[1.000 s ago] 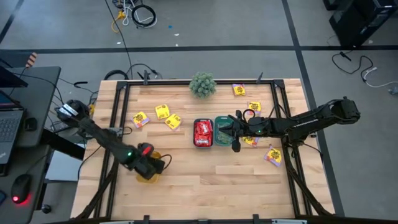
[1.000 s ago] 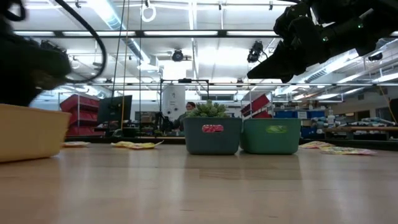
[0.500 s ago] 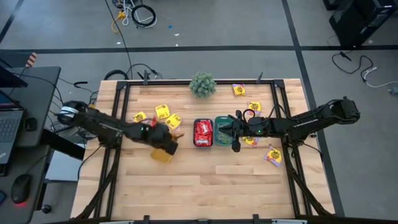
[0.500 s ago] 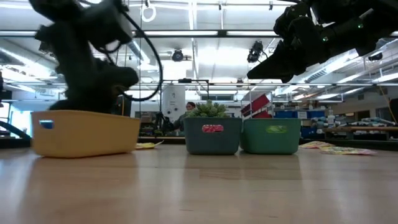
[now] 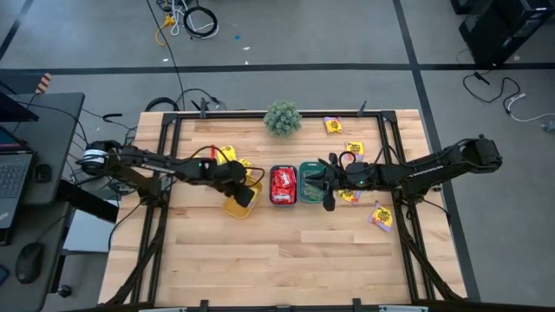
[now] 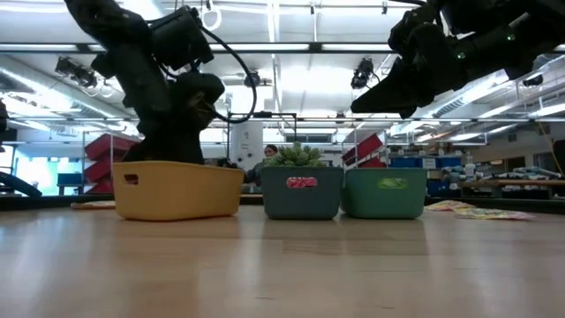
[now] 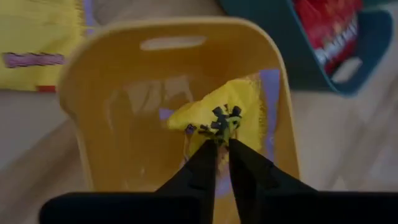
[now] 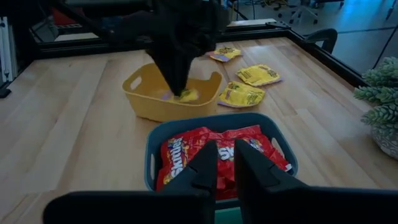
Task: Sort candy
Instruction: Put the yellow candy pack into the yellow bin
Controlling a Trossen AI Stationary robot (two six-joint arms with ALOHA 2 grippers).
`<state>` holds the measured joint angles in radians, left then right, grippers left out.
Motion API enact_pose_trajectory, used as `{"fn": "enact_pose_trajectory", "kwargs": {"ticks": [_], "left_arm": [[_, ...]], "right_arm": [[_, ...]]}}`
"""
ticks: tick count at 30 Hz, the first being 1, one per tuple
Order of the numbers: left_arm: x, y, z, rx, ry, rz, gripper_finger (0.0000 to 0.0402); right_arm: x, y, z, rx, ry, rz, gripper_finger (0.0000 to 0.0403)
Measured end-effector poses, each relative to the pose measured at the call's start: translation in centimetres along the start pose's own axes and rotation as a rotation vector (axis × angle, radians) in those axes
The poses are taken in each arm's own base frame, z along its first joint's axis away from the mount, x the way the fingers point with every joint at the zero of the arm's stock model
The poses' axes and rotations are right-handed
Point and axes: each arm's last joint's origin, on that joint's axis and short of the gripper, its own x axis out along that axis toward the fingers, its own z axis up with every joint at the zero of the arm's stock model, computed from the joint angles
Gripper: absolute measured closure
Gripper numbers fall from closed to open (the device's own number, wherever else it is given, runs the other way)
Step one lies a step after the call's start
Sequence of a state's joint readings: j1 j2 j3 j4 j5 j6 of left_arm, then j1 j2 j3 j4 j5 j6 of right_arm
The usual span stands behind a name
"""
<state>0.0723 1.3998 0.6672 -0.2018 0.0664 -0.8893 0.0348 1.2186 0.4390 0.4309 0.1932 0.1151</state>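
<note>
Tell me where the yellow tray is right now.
In the high view the yellow tray sits left of centre on the table, directly beside the teal tray of red candy, with the left end effector reaching into it.

The pale, matt table (image 5: 286,251) of jointed wooden planks shows a fine lengthwise grain inside a black metal frame (image 5: 408,217). Under the left pincer (image 7: 222,144), the smooth yellow plastic oblong tray (image 7: 93,93) has a soft sheen. Below the right pincer (image 8: 225,151), crinkled glossy red foil candy packets (image 8: 217,152) fill a smooth teal plastic tray (image 8: 152,146).
</note>
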Motion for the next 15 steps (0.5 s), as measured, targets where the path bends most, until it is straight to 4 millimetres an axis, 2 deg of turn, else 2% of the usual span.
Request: {"fn": "enact_pose_trajectory", "kwargs": {"ticks": [9, 12, 15], "left_arm": [[-1.1, -0.6, 0.4, 0.131, 0.080, 0.093, 0.0254], [-2.0, -1.4, 1.2, 0.244, 0.072, 0.148, 0.0235], [-3.6, -2.4, 2.4, 0.341, 0.025, 0.279, 0.0234]], "right_arm": [[0.1, -0.7, 0.1, 0.020, -0.001, -0.028, 0.0309], [0.1, -0.8, 0.1, 0.022, -0.002, -0.034, 0.0296], [0.1, -0.9, 0.1, 0.023, -0.002, -0.037, 0.0288]]}}
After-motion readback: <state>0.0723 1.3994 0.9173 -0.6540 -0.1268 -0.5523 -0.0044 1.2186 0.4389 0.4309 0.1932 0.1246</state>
